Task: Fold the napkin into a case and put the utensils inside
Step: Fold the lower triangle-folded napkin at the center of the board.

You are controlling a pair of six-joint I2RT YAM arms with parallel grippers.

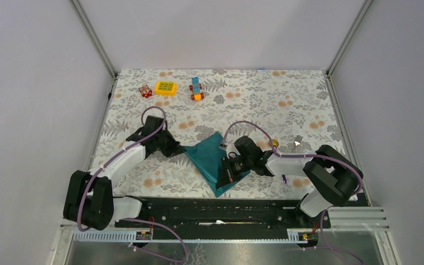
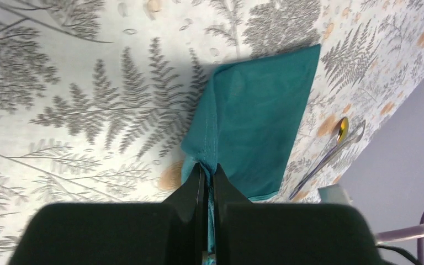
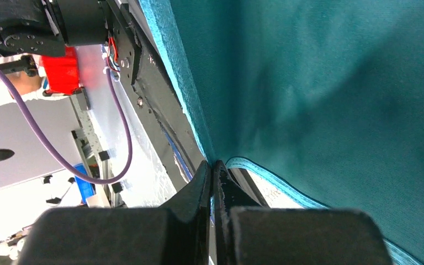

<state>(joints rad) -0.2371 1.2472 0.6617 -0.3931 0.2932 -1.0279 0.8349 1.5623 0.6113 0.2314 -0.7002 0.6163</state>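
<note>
Left tool (image 2: 206,170) and right tool (image 3: 214,167) both pinched shut on napkin (image 1: 210,157) edges. Napkin sits on counter (image 1: 287,105), near, left of utensils (image 2: 342,130). Risk: thin hem pinch slips under uneven pull, fold collapses, or dragged cloth sweeps utensils.

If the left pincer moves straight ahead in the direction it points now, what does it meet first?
The napkin itself: the left pincer is shut on its near edge, and the folded cloth lies directly ahead. The utensils lie off to the side, probably outside that line.
</note>
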